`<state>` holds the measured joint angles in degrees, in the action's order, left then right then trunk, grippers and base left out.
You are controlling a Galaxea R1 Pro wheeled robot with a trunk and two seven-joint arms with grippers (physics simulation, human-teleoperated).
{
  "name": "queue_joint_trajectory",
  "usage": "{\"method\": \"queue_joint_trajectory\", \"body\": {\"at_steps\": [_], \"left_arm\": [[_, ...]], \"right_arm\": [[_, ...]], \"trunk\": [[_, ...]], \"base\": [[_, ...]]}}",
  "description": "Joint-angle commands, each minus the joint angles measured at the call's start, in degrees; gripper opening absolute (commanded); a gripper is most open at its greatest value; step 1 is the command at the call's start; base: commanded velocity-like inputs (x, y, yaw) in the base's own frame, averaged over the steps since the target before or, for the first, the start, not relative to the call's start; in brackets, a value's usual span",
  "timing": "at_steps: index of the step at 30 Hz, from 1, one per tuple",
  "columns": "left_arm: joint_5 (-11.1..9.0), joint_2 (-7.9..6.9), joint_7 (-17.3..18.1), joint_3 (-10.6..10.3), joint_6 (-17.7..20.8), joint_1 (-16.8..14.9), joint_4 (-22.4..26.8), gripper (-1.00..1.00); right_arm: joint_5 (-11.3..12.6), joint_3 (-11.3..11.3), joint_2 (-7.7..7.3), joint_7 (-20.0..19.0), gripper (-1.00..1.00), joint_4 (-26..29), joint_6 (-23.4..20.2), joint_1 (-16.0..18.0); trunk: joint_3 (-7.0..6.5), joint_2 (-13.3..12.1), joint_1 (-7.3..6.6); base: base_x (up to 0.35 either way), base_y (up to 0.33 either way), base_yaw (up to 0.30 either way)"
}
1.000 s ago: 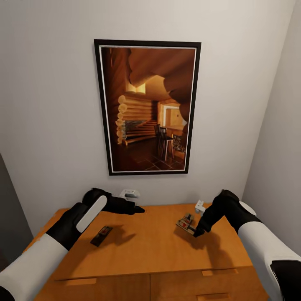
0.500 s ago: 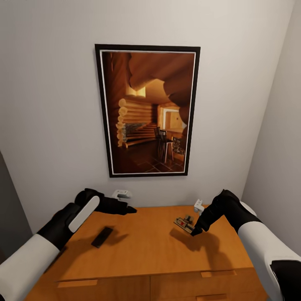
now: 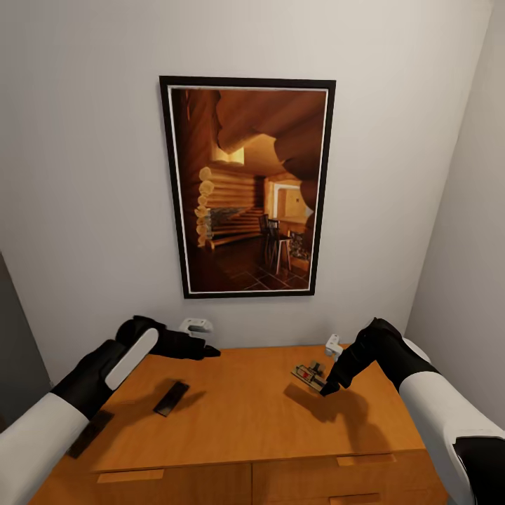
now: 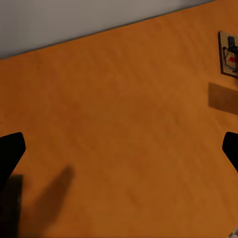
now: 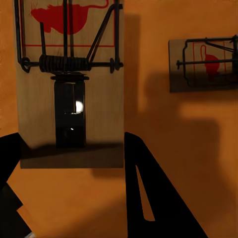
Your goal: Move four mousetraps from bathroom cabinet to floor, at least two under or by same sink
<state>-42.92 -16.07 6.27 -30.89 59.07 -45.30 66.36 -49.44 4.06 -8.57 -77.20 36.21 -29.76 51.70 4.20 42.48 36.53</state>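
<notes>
The orange-brown cabinet (image 3: 245, 421) stands against the wall in front of me. My right gripper (image 3: 328, 386) is shut on a mousetrap (image 3: 308, 374), a small wooden board with a red mouse print and a dark spring, held a little above the cabinet top. In the right wrist view this mousetrap (image 5: 69, 84) sits between the fingers (image 5: 148, 193). A second mousetrap (image 3: 172, 398) lies flat on the top, also seen as a mousetrap (image 5: 203, 64) off to the side. My left gripper (image 3: 205, 349) hovers open over the bare cabinet top (image 4: 119, 124).
A dark flat shape (image 3: 88, 433) lies near the cabinet's left edge beside my left forearm; trap or shadow, I cannot tell. A large framed picture (image 3: 247, 186) hangs above. Small white fittings (image 3: 196, 325) (image 3: 334, 345) sit at my wrists. A side wall closes in on the right.
My left arm has drawn back to the left, uncovering the dark shape near the cabinet's left edge. The right gripper still holds its mousetrap in much the same place. The view has shifted slightly.
</notes>
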Motion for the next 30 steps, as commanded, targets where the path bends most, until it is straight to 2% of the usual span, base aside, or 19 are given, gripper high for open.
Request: {"method": "queue_joint_trajectory", "body": {"at_steps": [1, 6, 14, 22, 30], "left_arm": [[0.58, -0.13, 0.59, -0.07, 0.08, -0.05, 0.15, 1.0], [0.56, -0.54, 0.59, 0.0, 0.08, 0.08, 0.72, 1.0], [0.64, -1.43, 0.57, 0.21, 0.08, 0.19, 0.87, 1.0], [0.92, -1.52, 0.47, 0.22, 0.01, 0.21, 0.88, 1.0], [0.92, -2.32, 0.42, 0.47, 0.0, 0.25, 0.81, 1.0]], "right_arm": [[-0.04, 0.22, -0.04, -0.17, -1.0, 0.09, -0.74, 0.05], [-0.04, 0.22, -0.04, -0.15, -1.0, 0.09, -0.74, 0.06], [-0.04, 0.16, -0.04, -0.14, -1.0, 0.09, -0.74, 0.06], [-0.04, 0.16, -0.04, -0.14, -1.0, 0.09, -0.74, 0.05], [-0.04, 0.16, -0.02, -0.14, -1.0, 0.09, -0.74, 0.06]], "trunk": [[0.11, 0.09, 0.02], [0.11, 0.09, 0.02], [0.11, 0.09, 0.02], [0.11, 0.09, 0.02], [0.11, 0.09, 0.02]], "base": [[0.0, 0.0, 0.0], [-0.023, 0.0, 0.0], [-0.21, 0.0, 0.0], [-0.04, 0.003, 0.0], [-0.046, 0.021, 0.0]]}}
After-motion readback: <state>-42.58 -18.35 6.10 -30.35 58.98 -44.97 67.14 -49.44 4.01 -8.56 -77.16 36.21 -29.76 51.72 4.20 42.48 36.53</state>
